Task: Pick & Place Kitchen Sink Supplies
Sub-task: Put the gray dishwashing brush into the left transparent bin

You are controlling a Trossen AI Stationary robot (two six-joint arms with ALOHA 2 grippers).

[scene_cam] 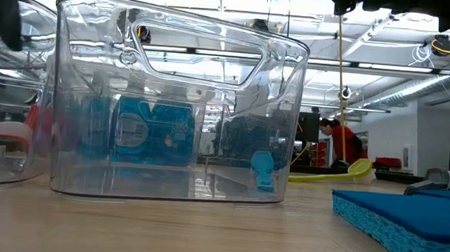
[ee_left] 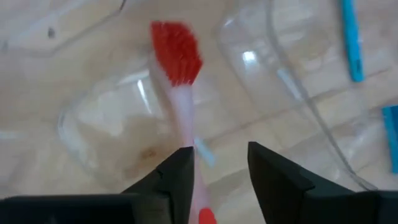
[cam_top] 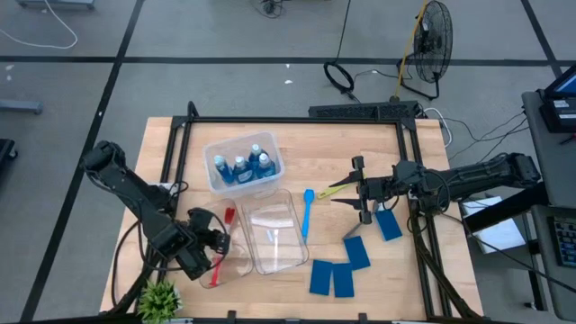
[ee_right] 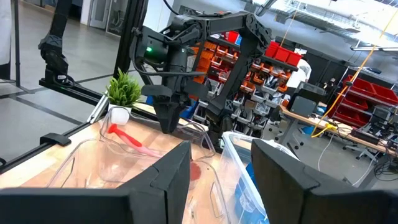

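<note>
On the pale wooden table (cam_top: 297,130), the left claw (ee_left: 219,168) stands spread over a clear bin (cam_top: 226,256), a red-bristled brush (ee_left: 177,59) below. Flat blue sponges (cam_top: 331,277) lie near. Farther, blue bottles (cam_top: 241,167) fill another bin (cam_top: 274,160). The right claw (cam_top: 361,190), spread, hovers empty.

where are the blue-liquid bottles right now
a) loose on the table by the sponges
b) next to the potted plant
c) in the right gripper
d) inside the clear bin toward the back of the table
d: in the high view the blue-liquid bottles stand together inside the clear bin at the table's back, apart from the sponges and the potted plant.
</note>
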